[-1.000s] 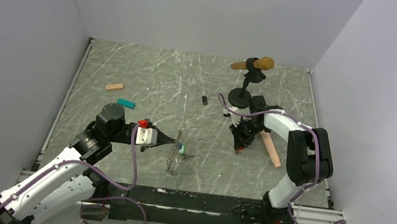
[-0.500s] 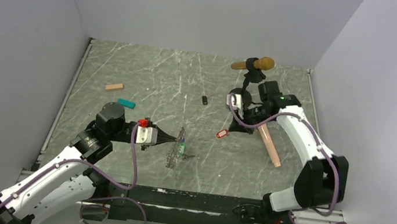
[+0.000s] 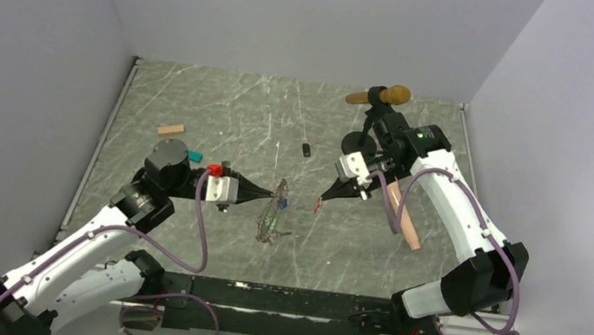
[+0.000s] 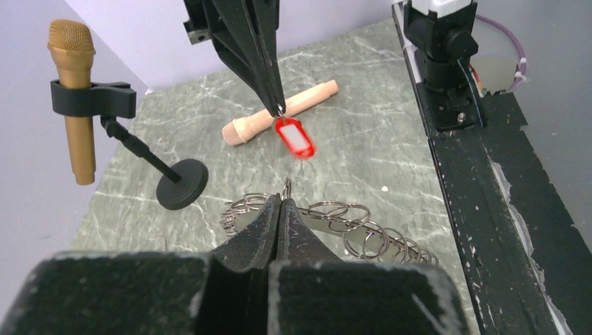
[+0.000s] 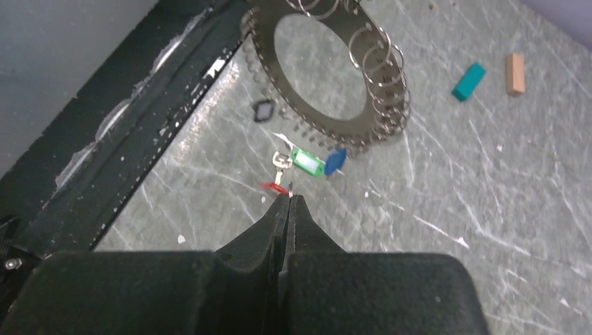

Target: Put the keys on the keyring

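Right now the red-tagged key [image 4: 294, 137] hangs in the air from the tip of the right gripper [image 4: 277, 106], whose jaws are pressed together on the small loop at the tag's top. The tag dangles below the tip, its long axis roughly vertical and a little tilted. The keyring [image 5: 391, 77] is near the key but apart from it. In the top view it sits at about 9 o'clock from the key, stood on edge so that it reads as a thin band running from 12 to 6 o'clock. A green tag [image 5: 306, 160] and a blue tag [image 5: 336, 160] already hang side by side off its rim. The left gripper [image 4: 282, 204] is clamped on that rim, reaching in from 9 o'clock and turning the loop's open face toward the right arm. Whether the lower edge touches the counter [image 3: 222, 113] I cannot tell. The right arm is the nearer one, since it carries the key. It arches over from 3 o'clock with its forearm sloping down and the gripper aimed toward 8 o'clock at the ring. I judge the coming move to be a short carry toward 9 o'clock, bringing the key's loop onto one of the split rings. That calls for fine alignment, as the tag hangs loose and may swing.
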You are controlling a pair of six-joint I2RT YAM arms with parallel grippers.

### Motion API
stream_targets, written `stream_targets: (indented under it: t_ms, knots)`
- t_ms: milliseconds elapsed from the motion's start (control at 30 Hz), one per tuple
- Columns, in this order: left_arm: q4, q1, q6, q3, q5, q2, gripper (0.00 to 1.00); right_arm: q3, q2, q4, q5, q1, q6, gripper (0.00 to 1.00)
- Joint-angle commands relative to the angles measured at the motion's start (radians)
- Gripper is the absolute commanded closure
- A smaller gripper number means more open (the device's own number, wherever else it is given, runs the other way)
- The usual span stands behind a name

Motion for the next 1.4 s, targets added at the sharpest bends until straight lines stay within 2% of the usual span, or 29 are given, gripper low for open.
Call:
stream_targets:
  t_ms: [0,133,300,867,1133,1367]
  knots:
    - [0.183,0.003,-0.071,0.007,0.073,0.013,1.00,0.034,-0.026,-0.076,-0.115,0.012,-0.104,1.00]
    - [0.297,-0.001,-0.136,-0.039,0.083,0.030,1.00,0.029,-0.031,-0.078,-0.133,0.014,-0.102,1.00]
    - [0.345,-0.006,-0.153,-0.055,0.067,0.049,1.00,0.031,-0.026,-0.078,-0.149,0.019,-0.095,1.00]
    - [0.403,-0.007,-0.189,-0.091,-0.015,0.076,1.00,0.074,0.013,-0.078,-0.167,0.047,-0.031,1.00]
    - [0.439,-0.007,-0.224,-0.100,-0.036,0.080,1.00,0.114,0.040,-0.069,-0.228,0.048,0.085,1.00]
    - [0.448,-0.007,-0.243,-0.105,-0.080,0.076,1.00,0.128,0.050,0.021,-0.252,0.047,0.254,1.00]
